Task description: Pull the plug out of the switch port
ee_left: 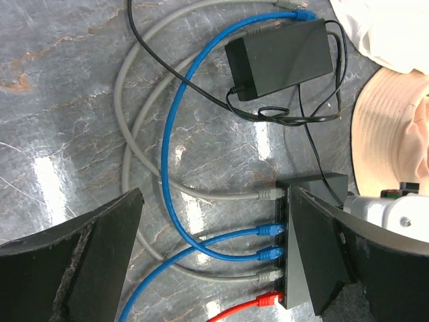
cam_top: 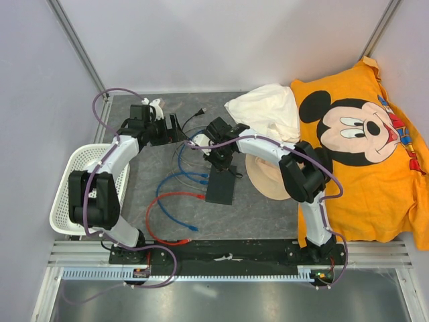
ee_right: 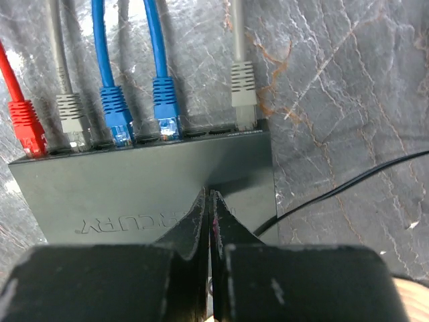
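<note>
The flat black switch lies mid-table; in the right wrist view its port edge faces away. Plugged in, left to right, are a red plug, a grey plug, two blue plugs and a grey plug. My right gripper is shut with nothing in it, its tips over the switch's top. My left gripper is open and hangs above the cables, the plug row just inside its right finger. It is left of the switch in the top view.
A black power brick with a thin black cord lies beyond the switch. A tan hat, a white cloth and an orange Mickey shirt are to the right. A white basket stands at the left edge. Red and blue cables loop at the front.
</note>
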Motion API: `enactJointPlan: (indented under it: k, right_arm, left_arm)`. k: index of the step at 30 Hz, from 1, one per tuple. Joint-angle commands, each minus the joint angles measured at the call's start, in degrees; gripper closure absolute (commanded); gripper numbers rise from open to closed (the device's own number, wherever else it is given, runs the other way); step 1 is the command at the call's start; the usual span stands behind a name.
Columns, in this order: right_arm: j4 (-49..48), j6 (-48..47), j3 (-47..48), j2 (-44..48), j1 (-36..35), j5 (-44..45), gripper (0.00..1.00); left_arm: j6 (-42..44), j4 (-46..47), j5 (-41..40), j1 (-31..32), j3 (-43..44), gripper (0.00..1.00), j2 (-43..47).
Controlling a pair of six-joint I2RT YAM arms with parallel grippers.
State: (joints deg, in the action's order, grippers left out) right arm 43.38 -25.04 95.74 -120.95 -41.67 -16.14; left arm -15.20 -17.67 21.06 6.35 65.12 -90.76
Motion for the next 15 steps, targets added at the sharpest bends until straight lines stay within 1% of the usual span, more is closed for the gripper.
enactJointPlan:
  k: [1,7,10,12,15]
  right_arm:
    - [0.48,-1.42,-1.35,2.73,0.10,-2.31,1.00]
    - [1.36,-0.54,-2.14,4.22,-1.22,-3.28,1.00]
    - [4.25,-1.32,-2.14,6.85,-1.22,-5.56,1.00]
    - [7.85,-1.77,-3.28,8.70,-1.31,-6.79,1.00]
    - [11.37,-3.87,-6.35,11.69,-1.04,-8.90,1.00]
  left_arm:
    - [-2.99,2.03,-0.14,0.07,0.01,0.02,2.08]
    - [-4.31,1.85,0.30,-0.02,-1.05,0.04,1.99]
    - [-3.70,1.06,-0.23,-0.02,-0.53,0.04,1.73]
    - [-3.52,0.01,0.03,-0.02,0.79,0.04,1.03]
    - [-3.08,-2.18,0.82,-0.02,3.78,0.06,-2.13]
